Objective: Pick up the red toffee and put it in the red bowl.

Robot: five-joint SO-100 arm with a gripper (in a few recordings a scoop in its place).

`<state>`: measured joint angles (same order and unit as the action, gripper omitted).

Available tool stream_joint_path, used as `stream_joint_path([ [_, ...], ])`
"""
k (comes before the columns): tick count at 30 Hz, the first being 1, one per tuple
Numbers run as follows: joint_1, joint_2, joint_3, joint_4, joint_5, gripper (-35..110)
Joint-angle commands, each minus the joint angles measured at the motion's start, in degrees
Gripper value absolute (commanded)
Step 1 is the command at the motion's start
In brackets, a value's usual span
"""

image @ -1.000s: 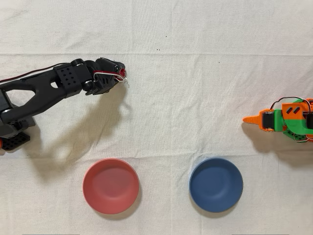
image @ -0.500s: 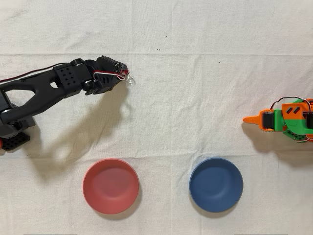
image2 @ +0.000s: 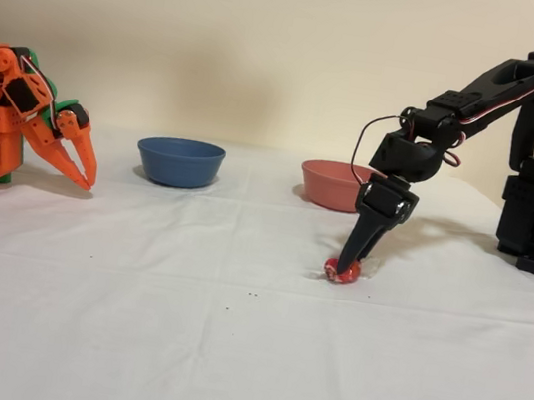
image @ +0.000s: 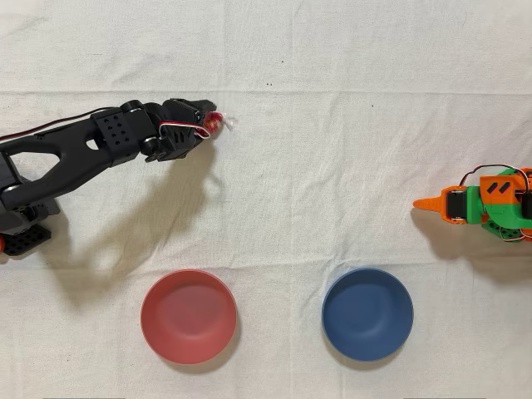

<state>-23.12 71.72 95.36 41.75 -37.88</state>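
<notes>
In the fixed view, nearest the camera, the red toffee (image2: 342, 270) sits low at the white cloth (image2: 224, 355), and whether it touches the cloth or hangs just above it is hard to say. The black arm's gripper (image2: 349, 264) points steeply down and its fingertips are opening at the candy. Behind it, toward one o'clock from the toffee, the arm climbs to its base at the right edge. Farther back, at about eleven o'clock from the toffee, stands the red bowl (image2: 336, 183), well apart from the candy. At ten o'clock is the dark blue bowl (image2: 179, 161), and at nine o'clock the idle orange arm (image2: 18, 118).

In the overhead view the gripper (image: 209, 123) has the red toffee (image: 214, 121) at its tip, a clear wrapper end poking out at three o'clock. The red bowl (image: 188, 316) lies at six o'clock from it, the blue bowl (image: 366, 313) beside that at three o'clock.
</notes>
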Motion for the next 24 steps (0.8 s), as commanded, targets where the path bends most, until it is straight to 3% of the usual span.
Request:
stream_joint_path([
  [1, -0.70, 3.96, 0.70, 1.23, -0.09, 28],
  [19, -2.29, -0.88, -2.29, -0.18, -0.97, 25],
  [24, -1.93, -1.23, -2.46, -0.53, -1.41, 13],
])
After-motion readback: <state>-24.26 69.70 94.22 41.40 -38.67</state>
